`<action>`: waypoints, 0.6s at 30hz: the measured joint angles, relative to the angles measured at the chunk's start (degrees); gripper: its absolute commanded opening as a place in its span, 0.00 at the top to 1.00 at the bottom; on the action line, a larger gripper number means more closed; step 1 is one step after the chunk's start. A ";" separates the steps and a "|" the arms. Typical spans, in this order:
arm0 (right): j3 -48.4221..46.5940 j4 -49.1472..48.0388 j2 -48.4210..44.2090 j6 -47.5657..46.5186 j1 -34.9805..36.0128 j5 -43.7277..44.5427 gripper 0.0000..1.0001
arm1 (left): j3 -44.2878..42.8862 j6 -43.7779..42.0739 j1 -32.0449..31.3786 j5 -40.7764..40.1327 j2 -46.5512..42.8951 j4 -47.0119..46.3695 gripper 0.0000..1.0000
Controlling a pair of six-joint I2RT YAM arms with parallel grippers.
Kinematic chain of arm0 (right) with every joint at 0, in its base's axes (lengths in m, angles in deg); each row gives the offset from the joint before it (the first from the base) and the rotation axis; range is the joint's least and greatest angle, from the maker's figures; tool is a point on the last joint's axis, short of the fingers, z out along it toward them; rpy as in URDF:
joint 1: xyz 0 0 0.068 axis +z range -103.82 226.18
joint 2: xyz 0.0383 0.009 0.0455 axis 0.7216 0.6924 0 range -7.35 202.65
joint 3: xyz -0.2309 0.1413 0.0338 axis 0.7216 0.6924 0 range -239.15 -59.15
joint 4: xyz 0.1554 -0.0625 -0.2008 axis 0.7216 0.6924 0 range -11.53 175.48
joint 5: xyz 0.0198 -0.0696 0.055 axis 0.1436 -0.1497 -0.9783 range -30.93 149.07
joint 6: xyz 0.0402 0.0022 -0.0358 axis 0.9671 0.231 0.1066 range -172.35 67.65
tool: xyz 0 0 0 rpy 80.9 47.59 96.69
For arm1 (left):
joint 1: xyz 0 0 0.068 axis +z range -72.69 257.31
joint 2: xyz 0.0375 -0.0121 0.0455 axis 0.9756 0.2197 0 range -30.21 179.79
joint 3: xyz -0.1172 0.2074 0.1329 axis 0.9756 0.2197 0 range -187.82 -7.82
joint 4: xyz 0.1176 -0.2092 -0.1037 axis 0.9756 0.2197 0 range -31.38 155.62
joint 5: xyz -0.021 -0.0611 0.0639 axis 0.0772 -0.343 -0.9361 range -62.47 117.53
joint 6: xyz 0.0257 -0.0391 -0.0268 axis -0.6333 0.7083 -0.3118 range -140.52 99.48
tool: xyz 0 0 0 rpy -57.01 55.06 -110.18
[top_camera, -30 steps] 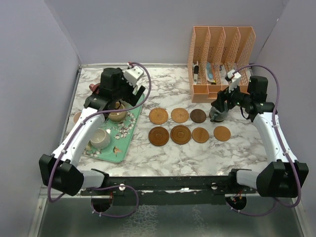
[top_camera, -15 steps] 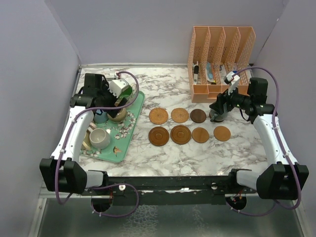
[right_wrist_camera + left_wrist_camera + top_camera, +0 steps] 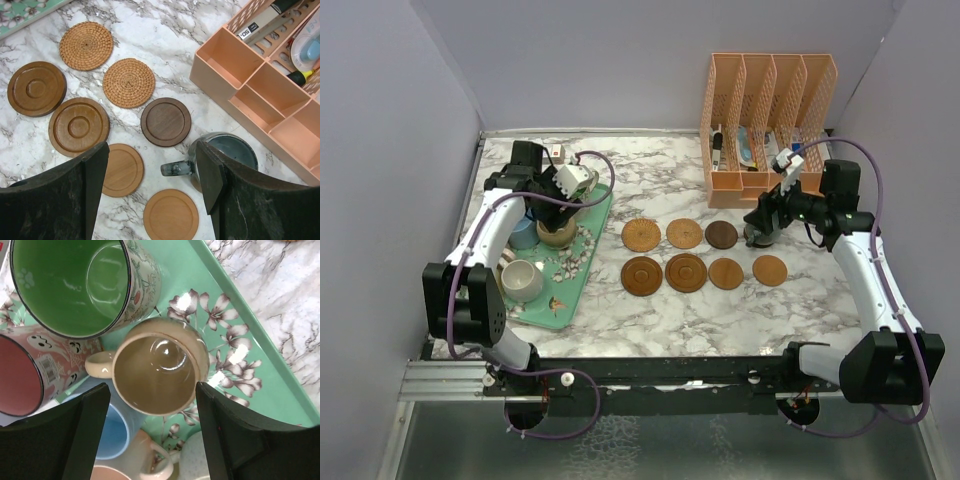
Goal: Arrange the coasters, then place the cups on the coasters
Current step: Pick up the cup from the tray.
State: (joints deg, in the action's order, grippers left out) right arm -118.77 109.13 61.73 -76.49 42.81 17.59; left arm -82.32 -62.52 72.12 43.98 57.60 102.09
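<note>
Hovering over the tray (image 3: 240, 340) at nine o'clock, the left gripper (image 3: 151, 387) straddles the tan mug (image 3: 155, 375), jaws wide (contact unclear). At three o'clock the right gripper (image 3: 152, 147) gapes empty above the grey mug (image 3: 230, 150).

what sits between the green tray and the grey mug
A row of three coasters: two woven, then a dark one beside the mug. The top view shows it.

Coasters (image 3: 165, 121) lie in two rows — cups (image 3: 155, 372) (upright) mostly bunched left
</note>
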 measured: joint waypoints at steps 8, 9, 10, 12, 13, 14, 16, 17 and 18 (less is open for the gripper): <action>0.37 0.26 0.02 -0.15 0.00 0.00 0.29 | -3.93 -4.48 0.63 -0.15 6.08 -0.59 0.35; 0.37 0.28 0.02 -0.15 0.00 0.00 0.29 | -4.44 -5.07 0.79 -0.20 6.67 -0.68 0.35; 0.37 0.28 0.04 -0.13 0.00 0.00 0.29 | -4.70 -5.53 0.94 -0.22 7.08 -0.76 0.36; 0.37 0.28 0.13 -0.13 0.00 0.00 0.29 | -4.87 -6.54 1.22 -0.22 7.80 -0.85 0.38; 0.37 0.28 0.17 -0.13 0.00 0.02 0.29 | -4.87 -7.04 1.38 -0.22 8.13 -0.85 0.39; 0.39 0.28 0.28 -0.13 0.00 0.02 0.29 | -4.87 -7.61 1.46 -0.22 8.52 -0.83 0.40; 0.39 0.28 0.46 -0.13 0.00 0.02 0.29 | -4.87 -8.41 1.53 -0.22 9.40 -0.81 0.41; 0.42 0.28 0.52 -0.13 0.00 0.02 0.29 | -4.87 -8.81 1.62 -0.20 9.92 -0.79 0.42; 0.44 0.28 0.57 -0.13 0.00 0.02 0.29 | -4.87 -9.11 1.66 -0.17 10.47 -0.76 0.43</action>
State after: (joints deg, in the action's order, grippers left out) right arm -118.33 109.41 62.30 -76.62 42.81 17.62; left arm -87.20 -71.63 73.78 43.80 68.07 101.32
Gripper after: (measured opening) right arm 0.712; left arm 0.593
